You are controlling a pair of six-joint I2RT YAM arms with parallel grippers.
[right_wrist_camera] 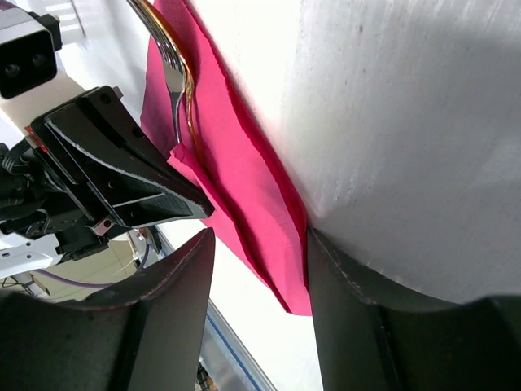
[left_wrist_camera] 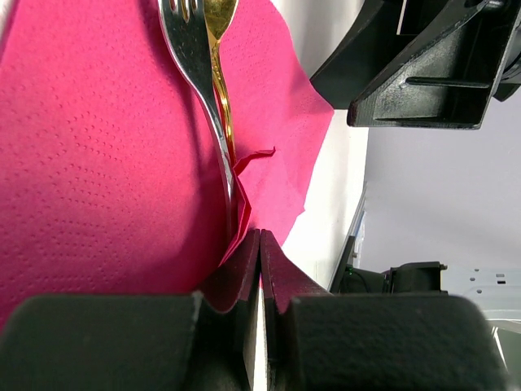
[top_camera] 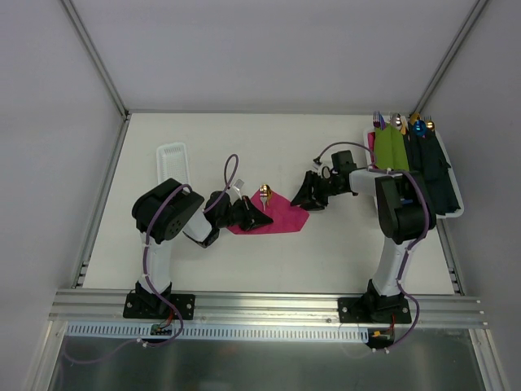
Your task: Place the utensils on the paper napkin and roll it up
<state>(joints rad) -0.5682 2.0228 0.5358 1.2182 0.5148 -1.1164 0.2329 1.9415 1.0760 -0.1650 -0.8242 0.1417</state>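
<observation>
The left gripper (top_camera: pixel 249 215) is pinched tight on a raised fold at the 6 o'clock edge of the paper napkin (top_camera: pixel 281 218), which lies mid-table. The utensils (top_camera: pixel 264 194) lie together near its 11 o'clock corner, handles running toward that pinch. At the napkin's 2 o'clock, the right gripper (top_camera: pixel 308 195) hangs with fingers spread, holding nothing.

Left arm (top_camera: pixel 167 216) folded low, stretched right; left gripper (left_wrist_camera: pixel 259 238) pinched tight on the edge of the paper napkin (left_wrist_camera: pixel 98 163); right arm (top_camera: pixel 399 208) angled leftward; right gripper (right_wrist_camera: pixel 259 244) low, fingers spread apart.
</observation>
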